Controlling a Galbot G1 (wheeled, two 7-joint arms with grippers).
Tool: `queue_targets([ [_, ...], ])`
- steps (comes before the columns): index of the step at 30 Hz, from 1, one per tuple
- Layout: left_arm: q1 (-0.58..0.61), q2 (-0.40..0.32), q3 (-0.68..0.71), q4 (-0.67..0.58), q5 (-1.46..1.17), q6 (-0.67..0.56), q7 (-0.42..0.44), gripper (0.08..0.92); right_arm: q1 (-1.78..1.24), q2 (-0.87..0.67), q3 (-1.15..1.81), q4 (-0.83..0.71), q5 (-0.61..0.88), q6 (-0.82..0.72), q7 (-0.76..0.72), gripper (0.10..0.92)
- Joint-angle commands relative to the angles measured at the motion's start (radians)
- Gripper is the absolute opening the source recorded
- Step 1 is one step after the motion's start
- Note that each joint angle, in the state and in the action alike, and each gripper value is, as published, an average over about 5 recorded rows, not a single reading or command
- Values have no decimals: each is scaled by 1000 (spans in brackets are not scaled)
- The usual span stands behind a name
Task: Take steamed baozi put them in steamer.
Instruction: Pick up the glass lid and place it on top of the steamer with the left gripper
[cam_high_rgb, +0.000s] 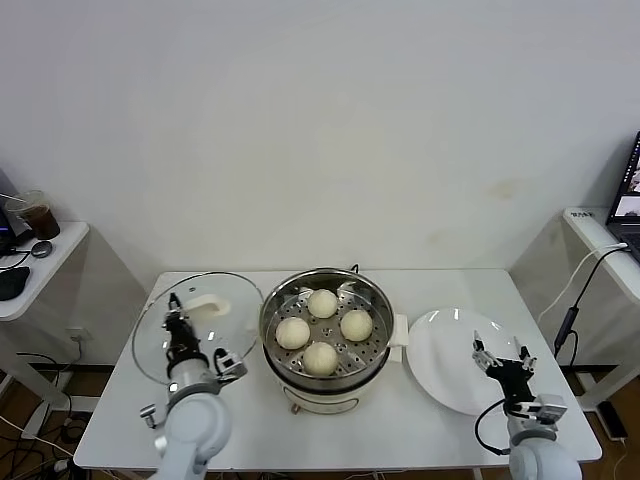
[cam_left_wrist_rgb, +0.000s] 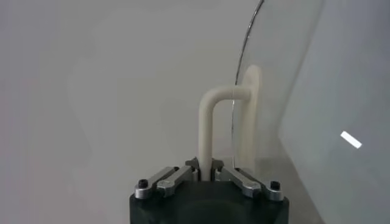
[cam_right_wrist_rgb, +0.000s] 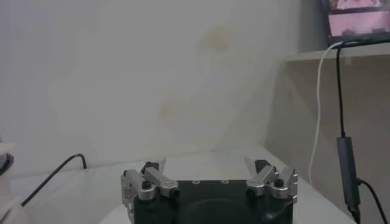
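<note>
Four buns (cam_high_rgb: 320, 331) sit inside the steamer (cam_high_rgb: 325, 372) at the middle of the table (cam_high_rgb: 420, 420), one toward the wall, one toward the robot, one on each side, a small gap between neighbours. They are round, so no long axis shows, and the basket opens straight up. No brand or writing is readable on the pot. To its left the left gripper (cam_high_rgb: 180, 333) is clamped on the white handle (cam_left_wrist_rgb: 210, 122) of the glass lid (cam_high_rgb: 160, 350), holding the lid raised and tilted. On the right, the right gripper (cam_high_rgb: 503, 356) hovers over the white plate (cam_high_rgb: 440, 370), fingers spread wide and holding nothing.
</note>
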Motion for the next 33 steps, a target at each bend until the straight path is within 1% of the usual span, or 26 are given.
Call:
queue_targets([
  [1, -38, -66, 174, -19, 131, 19, 63, 175, 0, -1, 13, -3, 3, 1, 0, 823],
  [8, -64, -91, 242, -17, 144, 20, 89, 175, 1, -1, 22, -9, 4, 0, -1, 823],
  [16, -103, -129, 329, 22, 180, 20, 104, 175, 1, 10, 22, -19, -4, 1, -1, 823],
  [25, -134, -147, 409, 64, 113, 20, 92, 175, 4, 16, 26, -25, -10, -2, -1, 823],
  [33, -146, -176, 444, 81, 94, 21, 69, 175, 6, 14, 30, -33, -9, -2, -1, 823],
])
